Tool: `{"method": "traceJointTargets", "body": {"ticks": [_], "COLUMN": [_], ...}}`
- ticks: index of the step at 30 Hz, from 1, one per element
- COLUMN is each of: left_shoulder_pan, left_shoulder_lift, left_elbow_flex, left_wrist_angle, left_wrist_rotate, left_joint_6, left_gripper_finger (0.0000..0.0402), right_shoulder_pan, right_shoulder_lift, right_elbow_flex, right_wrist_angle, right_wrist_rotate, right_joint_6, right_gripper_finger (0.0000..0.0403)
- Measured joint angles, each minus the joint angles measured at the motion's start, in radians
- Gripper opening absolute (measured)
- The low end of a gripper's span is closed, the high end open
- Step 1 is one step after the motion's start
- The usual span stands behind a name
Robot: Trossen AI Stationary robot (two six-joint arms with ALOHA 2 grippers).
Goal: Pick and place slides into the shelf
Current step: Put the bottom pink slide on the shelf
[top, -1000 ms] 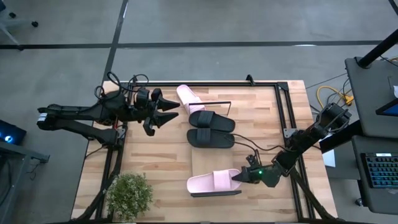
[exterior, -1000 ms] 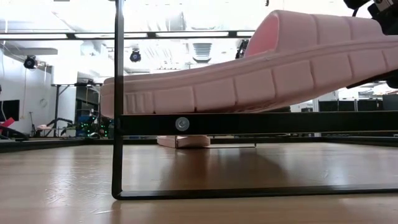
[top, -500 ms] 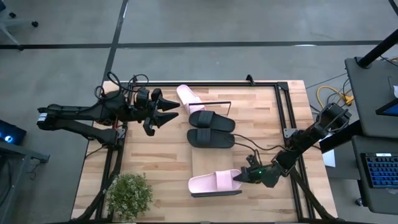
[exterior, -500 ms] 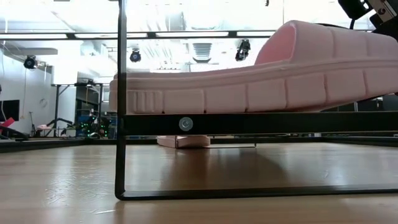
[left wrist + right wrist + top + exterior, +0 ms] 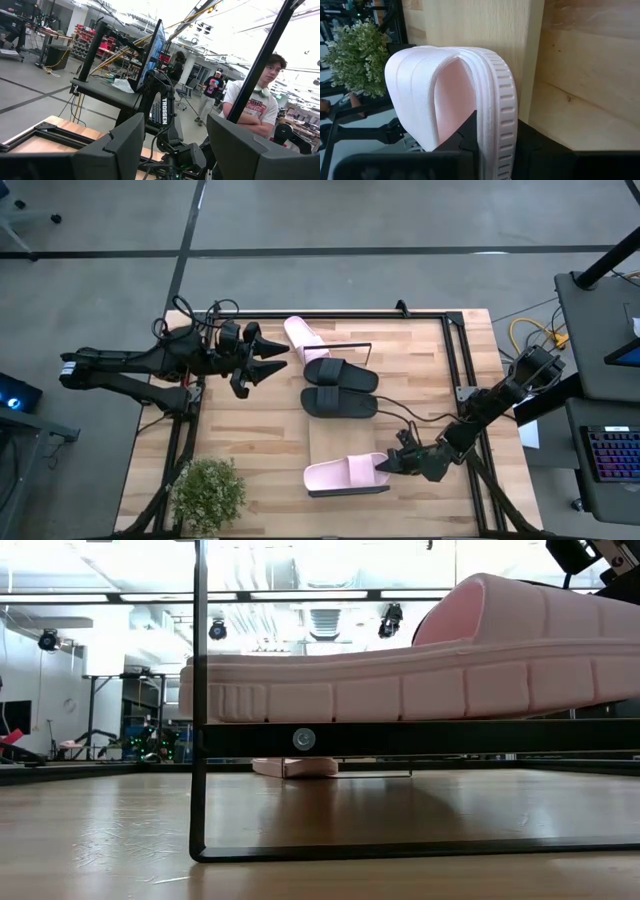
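A pale pink slide [image 5: 343,473] lies across the near end of the light-wood shelf [image 5: 345,438], and my right gripper [image 5: 384,466] is shut on its strap end. In the low view this slide [image 5: 400,690] sits level just above the shelf's black frame bar [image 5: 450,738]. Two black slides [image 5: 340,373] [image 5: 338,402] lie side by side on the shelf's middle. The other pink slide [image 5: 303,337] rests at its far end. My left gripper [image 5: 283,359] hangs open left of the far slides and touches nothing. My right gripper pinches the sole at the open toe [image 5: 495,115]. One finger [image 5: 470,137] is on the footbed under the strap and the other [image 5: 535,150] is on the underside. The fingers come slanting down from the table's right, along the slide. The slide lies level over the shelf board; whether it rests there I cannot tell.
A small potted plant [image 5: 208,492] stands at the table's near-left corner, also visible past the slide [image 5: 355,55]. Black frame rails run along the table's edges [image 5: 455,360]. People stand in the room beyond the table [image 5: 250,107].
My right gripper has lowered its end of the pink slide. The slide was tilted with the strap end high and now lies level along the shelf's near end, shifted slightly toward the table's right. The left arm has kept still.
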Motion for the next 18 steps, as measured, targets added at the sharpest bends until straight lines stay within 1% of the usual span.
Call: {"method": "traceJointTargets", "body": {"ticks": [8,18], "left_shoulder_pan": [0.0,0.0], "left_shoulder_lift": [0.0,0.0], "left_elbow_flex": [0.0,0.0], "left_wrist_angle": [0.0,0.0], "left_wrist_rotate": [0.0,0.001], "left_joint_6": [0.0,0.0], "left_gripper_finger": [0.0201,0.0201], "right_shoulder_pan": [0.0,0.0], "right_shoulder_lift": [0.0,0.0], "right_elbow_flex": [0.0,0.0], "right_wrist_angle": [0.0,-0.022], "right_wrist_rotate": [0.0,-0.001], "right_joint_6": [-0.017,-0.014], "right_gripper_finger": [0.0063,0.0144]}}
